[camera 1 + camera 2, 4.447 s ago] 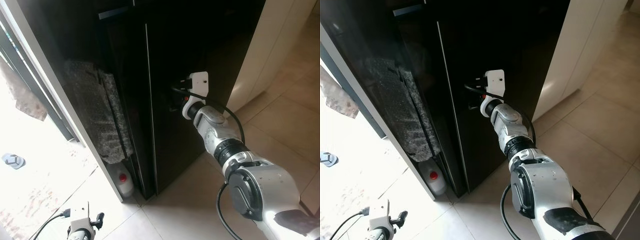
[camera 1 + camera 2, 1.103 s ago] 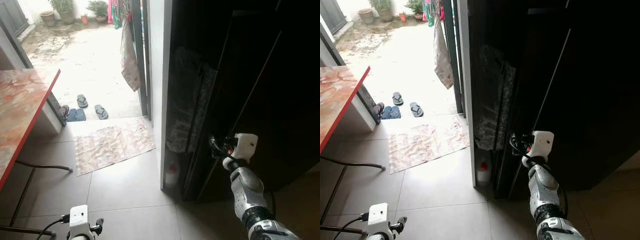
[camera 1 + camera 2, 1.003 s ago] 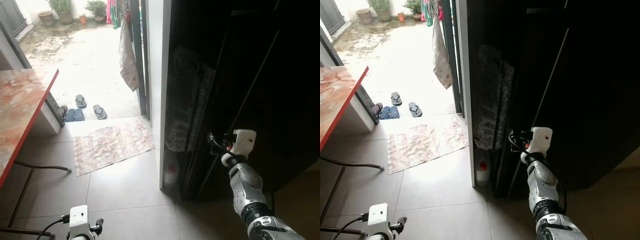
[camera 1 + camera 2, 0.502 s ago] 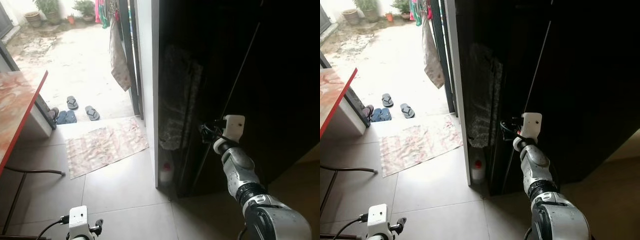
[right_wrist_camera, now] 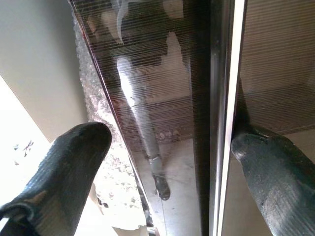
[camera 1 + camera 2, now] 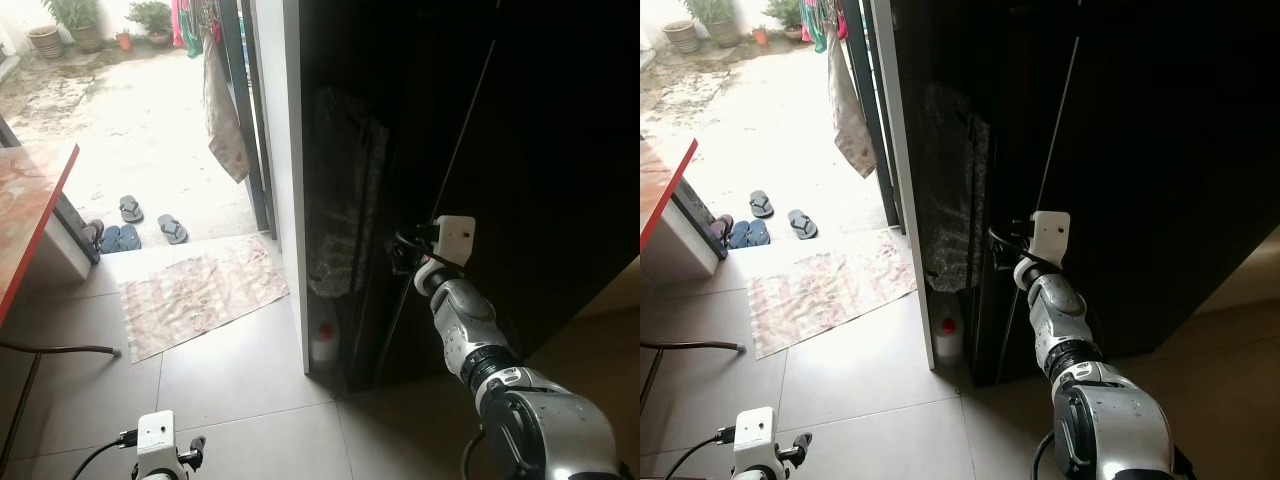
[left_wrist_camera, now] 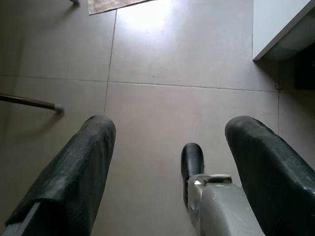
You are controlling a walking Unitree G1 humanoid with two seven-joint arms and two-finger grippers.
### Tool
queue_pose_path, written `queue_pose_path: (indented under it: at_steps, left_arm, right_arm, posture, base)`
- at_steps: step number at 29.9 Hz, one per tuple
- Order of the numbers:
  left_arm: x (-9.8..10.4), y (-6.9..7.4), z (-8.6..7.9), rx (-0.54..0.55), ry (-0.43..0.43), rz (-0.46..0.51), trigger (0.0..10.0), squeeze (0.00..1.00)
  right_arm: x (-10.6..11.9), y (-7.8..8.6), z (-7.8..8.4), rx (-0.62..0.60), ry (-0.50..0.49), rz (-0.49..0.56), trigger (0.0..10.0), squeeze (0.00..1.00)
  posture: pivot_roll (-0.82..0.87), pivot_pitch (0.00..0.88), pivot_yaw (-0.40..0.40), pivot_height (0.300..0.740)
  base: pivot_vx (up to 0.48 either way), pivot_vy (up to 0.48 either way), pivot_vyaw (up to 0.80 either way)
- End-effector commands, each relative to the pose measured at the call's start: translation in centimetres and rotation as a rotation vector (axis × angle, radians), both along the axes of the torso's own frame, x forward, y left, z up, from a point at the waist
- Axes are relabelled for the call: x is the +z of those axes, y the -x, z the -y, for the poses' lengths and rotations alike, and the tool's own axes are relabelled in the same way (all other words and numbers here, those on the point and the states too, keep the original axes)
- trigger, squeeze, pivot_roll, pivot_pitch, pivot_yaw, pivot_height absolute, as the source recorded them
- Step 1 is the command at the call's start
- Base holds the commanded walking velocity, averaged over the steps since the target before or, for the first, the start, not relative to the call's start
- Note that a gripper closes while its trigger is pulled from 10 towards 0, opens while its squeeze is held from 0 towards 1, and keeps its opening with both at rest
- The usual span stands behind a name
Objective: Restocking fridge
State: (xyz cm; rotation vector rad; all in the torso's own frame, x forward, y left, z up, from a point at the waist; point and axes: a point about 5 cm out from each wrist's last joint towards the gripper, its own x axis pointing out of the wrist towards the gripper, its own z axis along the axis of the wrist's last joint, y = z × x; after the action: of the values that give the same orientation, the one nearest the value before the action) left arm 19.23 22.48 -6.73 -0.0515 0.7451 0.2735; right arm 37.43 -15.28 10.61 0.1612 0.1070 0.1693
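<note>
The tall black fridge [image 6: 540, 150] stands on the right, its door's long vertical edge [image 6: 455, 170] catching the light. My right gripper [image 6: 402, 252] reaches forward to that edge at about mid height. In the right wrist view its fingers [image 5: 69, 167] are spread wide, one on each side of the door's edge [image 5: 224, 98], so the right gripper [image 5: 167, 137] is open. My left gripper [image 7: 171, 127] hangs low over the tiled floor, open and holding nothing.
A grey bubble-wrapped roll [image 6: 345, 190] leans between the white wall [image 6: 290, 150] and the fridge, with a red-capped white bottle [image 6: 322, 345] below it. A mat [image 6: 200, 295] and sandals [image 6: 145, 225] lie by the doorway. A red table [image 6: 25, 210] stands on the left.
The whole picture has shifted as the camera moved, from close on the fridge to farther back. My right gripper stays at the fridge door's edge. The left arm hangs as before.
</note>
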Motion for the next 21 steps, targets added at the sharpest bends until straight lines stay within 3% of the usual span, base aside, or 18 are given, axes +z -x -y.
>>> queue_pose_path:
  at_steps: [1,6,11,12,14,19,21]
  left_arm:
    - [-0.2,0.4,0.0,0.008,-0.004,-0.016,10.0,0.00]
    - [-0.3,0.5,0.1,-0.001,-0.002,-0.025,10.0,0.00]
    - [-0.3,0.5,0.1,-0.004,-0.002,-0.026,10.0,0.00]
    - [-0.3,0.5,0.1,-0.004,-0.002,-0.027,10.0,0.00]
    - [-0.3,0.5,0.1,-0.005,-0.002,-0.028,10.0,0.00]
    - [-0.4,0.6,0.1,-0.008,-0.002,-0.032,10.0,0.00]
    - [-0.4,0.6,0.2,-0.009,0.000,-0.035,10.0,0.00]
  right_arm:
    - [2.1,-0.8,-1.3,0.047,0.010,0.099,10.0,0.00]
    - [0.2,0.9,1.5,-0.054,0.016,0.124,10.0,0.00]
    - [-1.0,2.2,3.2,-0.104,0.037,0.133,10.0,0.00]
    - [-2.2,3.5,4.4,-0.138,0.052,0.127,10.0,0.00]
    - [-2.6,4.0,4.9,-0.147,0.051,0.124,10.0,0.00]
    - [-5.6,6.8,6.9,-0.185,0.095,0.031,10.0,0.00]
    - [-8.0,8.5,7.5,-0.200,0.105,-0.086,10.0,0.00]
  posture:
    - [0.01,0.025,0.010,0.740]
    - [-0.01,0.035,0.012,0.740]
    - [-0.01,0.043,0.009,0.740]
    - [-0.01,0.050,0.009,0.740]
    - [-0.01,0.050,0.008,0.740]
    - [-0.02,0.052,0.007,0.740]
    - [-0.02,0.049,0.007,0.740]
  base:
    - [0.000,0.000,0.00]
    - [0.000,0.000,0.00]
    - [0.000,0.000,0.00]
    - [0.000,0.000,0.00]
    - [0.000,0.000,0.00]
    - [0.000,0.000,0.00]
    - [0.000,0.000,0.00]
